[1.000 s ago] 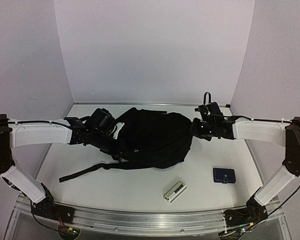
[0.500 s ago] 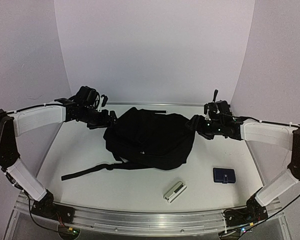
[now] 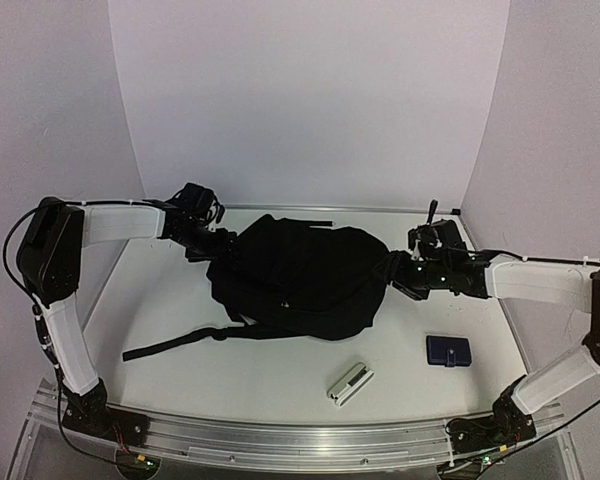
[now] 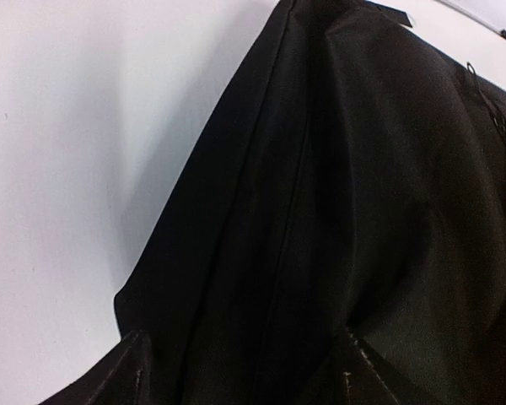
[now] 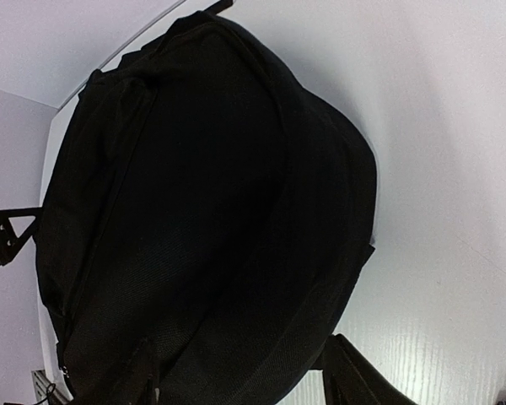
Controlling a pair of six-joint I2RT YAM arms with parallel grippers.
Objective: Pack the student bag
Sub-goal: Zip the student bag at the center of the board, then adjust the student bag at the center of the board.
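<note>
The student bag (image 3: pixel 300 275), a large black fabric backpack, lies flat in the middle of the table, with one strap (image 3: pixel 170 342) trailing toward the front left. My left gripper (image 3: pixel 223 247) sits at the bag's back-left edge. In the left wrist view its jaws (image 4: pixel 244 371) stand wide apart, with bag fabric (image 4: pixel 346 211) filling the gap. My right gripper (image 3: pixel 393 272) is at the bag's right edge. It is open (image 5: pixel 244 375), straddling the rounded rim of the bag (image 5: pixel 194 211).
A small dark-blue pouch (image 3: pixel 448 351) lies on the table at the front right. A grey and white case (image 3: pixel 350 382) lies near the front edge, just right of centre. White walls enclose the table at the back and on both sides.
Both grippers were shut on the bag's ends and have let go and opened. The left arm rose toward the back and came down at the bag's back-left edge. The bag settled flat.
</note>
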